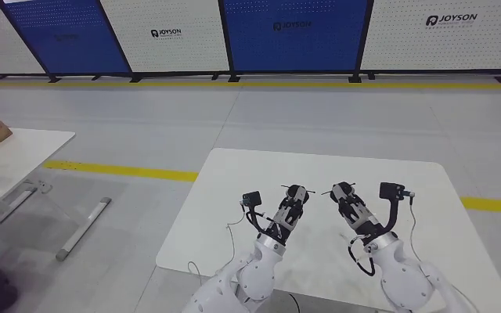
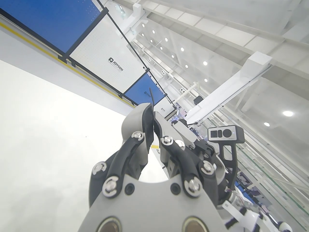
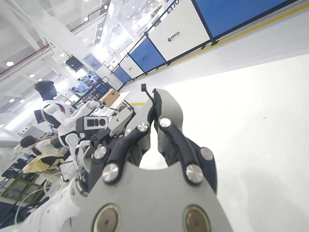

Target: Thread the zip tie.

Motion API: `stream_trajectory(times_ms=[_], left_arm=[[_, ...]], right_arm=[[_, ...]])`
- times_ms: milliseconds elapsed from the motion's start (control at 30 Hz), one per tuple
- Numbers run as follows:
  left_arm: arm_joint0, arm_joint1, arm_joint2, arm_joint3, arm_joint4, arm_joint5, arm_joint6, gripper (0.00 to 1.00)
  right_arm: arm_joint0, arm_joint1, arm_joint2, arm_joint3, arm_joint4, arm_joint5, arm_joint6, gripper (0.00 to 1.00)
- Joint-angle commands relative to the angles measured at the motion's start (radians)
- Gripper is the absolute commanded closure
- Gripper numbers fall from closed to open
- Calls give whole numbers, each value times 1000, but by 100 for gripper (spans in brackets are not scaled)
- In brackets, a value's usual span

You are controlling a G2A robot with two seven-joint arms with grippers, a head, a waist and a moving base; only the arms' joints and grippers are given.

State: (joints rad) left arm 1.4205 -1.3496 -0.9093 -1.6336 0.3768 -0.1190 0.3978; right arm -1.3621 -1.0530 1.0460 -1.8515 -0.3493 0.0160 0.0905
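Above the middle of the white table (image 1: 235, 188), my two grippers are held up side by side, a small gap apart. My left gripper (image 2: 152, 112) (image 1: 297, 190) is shut on the thin black tail of one zip tie (image 2: 151, 96), which sticks out past its fingertips. Beside it, my right gripper (image 3: 154, 97) (image 1: 338, 190) is shut on a second zip tie, whose square head (image 3: 143, 87) pokes out beyond its pads. Each tie sticks out on both sides of its gripper.
A second white table (image 1: 31, 149) with a cardboard box (image 1: 4, 131) stands across the aisle from my left arm. Blue and white partition panels (image 1: 293, 35) line the back behind a yellow floor line. The table surface around both arms is bare.
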Motion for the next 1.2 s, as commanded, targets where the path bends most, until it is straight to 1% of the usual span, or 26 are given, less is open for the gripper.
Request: stream_trajectory(times_ms=[0,300,467,533,567,600,967,1067,1167], left_arm=[[0,0,0,0,0,0,0,100],[0,0,0,0,0,0,0,100],[0,0,0,0,0,0,0,100],[0,0,0,0,0,0,0,100],[0,0,0,0,0,0,0,100],[0,0,0,0,0,0,0,100],[0,0,0,0,0,0,0,100],[0,0,0,0,0,0,0,100],[0,0,0,0,0,0,0,100]], right_arm=[[0,0,0,0,0,0,0,100],[-1,0,1,0,2,0,-2,100],[-28,-14,4,-10,12,-10,-118,100],[-36,-19,2,-10,14,-13,-143,100],[-41,-21,0,-8,9,-5,-148,100],[-42,-22,-4,-8,1,6,-136,100],[-43,-23,-4,-8,1,6,-137,100],[-48,-27,-2,-16,-8,-1,-140,100],[-48,-34,-16,-18,-30,0,-143,100]])
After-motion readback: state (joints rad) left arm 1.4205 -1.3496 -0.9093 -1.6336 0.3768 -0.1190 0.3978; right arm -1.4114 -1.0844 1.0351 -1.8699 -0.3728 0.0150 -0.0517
